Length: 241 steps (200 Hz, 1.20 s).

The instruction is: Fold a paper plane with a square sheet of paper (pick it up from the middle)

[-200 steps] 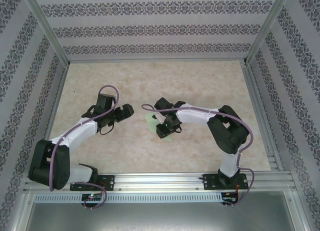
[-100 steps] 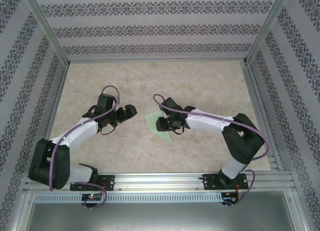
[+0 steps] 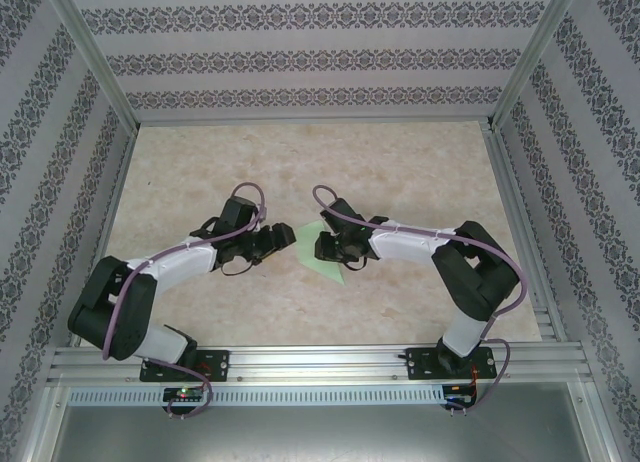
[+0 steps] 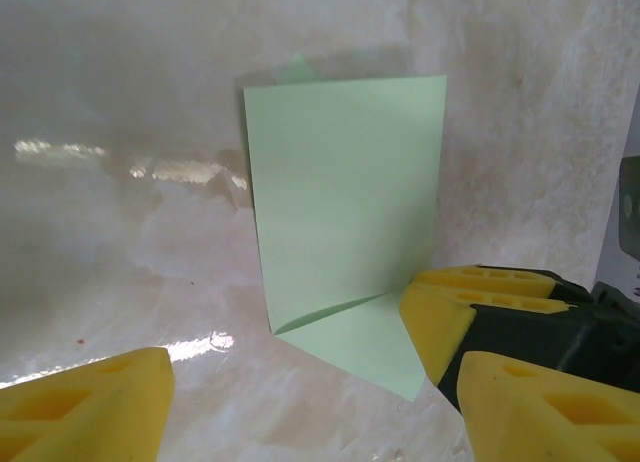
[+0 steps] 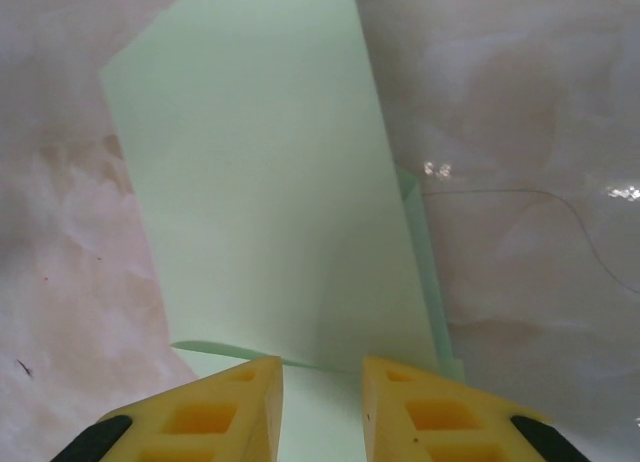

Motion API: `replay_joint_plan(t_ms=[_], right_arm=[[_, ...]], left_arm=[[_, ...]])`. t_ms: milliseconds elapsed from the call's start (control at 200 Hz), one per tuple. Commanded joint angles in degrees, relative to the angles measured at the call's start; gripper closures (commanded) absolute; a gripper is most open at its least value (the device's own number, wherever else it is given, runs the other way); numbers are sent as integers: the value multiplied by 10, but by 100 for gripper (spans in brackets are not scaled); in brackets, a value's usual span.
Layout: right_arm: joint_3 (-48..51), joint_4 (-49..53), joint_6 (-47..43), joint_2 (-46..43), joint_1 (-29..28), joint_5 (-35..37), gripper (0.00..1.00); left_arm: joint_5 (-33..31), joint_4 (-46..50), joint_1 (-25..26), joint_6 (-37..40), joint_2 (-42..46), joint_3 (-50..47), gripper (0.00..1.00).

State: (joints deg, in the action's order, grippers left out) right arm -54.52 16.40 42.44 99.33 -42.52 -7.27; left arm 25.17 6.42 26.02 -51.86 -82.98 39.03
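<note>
a pale marbled beige table top (image 3: 400,172) with glossy highlights fills the floor of an enclosure. patterned wallpaper panels (image 3: 300,57), banded grey floral on white, line three sides. aluminium frame rails (image 3: 320,362) run along the near edge, with upright posts (image 3: 95,57) at the far corners.

A: What do the two arms look like?
B: White link shells with chunky black joint housings, and a purple cable looping along each one.
A: And the tips?
B: The left end effector (image 4: 300,402) and right end effector (image 5: 322,412) carry yellow fingers with hollow, ribbed cut-outs, on black mounts.
A: The bases?
B: Black plates on a silver rail.
</note>
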Motion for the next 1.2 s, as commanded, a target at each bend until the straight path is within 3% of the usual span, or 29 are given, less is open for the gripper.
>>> replay_joint_plan(t_ms=[0,679,1024,1199], right_arm=[[18,-37,9,10,10,-12,73],[105,-154,48,14,65,-100,74],[114,-168,50,11,74,-115,74],[119,-186,42,0,78,-123,70]], left_arm=[[11,-48,7,-29,-15,-9,27],[30,-102,78,-79,-91,12,42],[34,-130,86,-75,-134,38,57],[29,-134,85,-69,-141,44,67]])
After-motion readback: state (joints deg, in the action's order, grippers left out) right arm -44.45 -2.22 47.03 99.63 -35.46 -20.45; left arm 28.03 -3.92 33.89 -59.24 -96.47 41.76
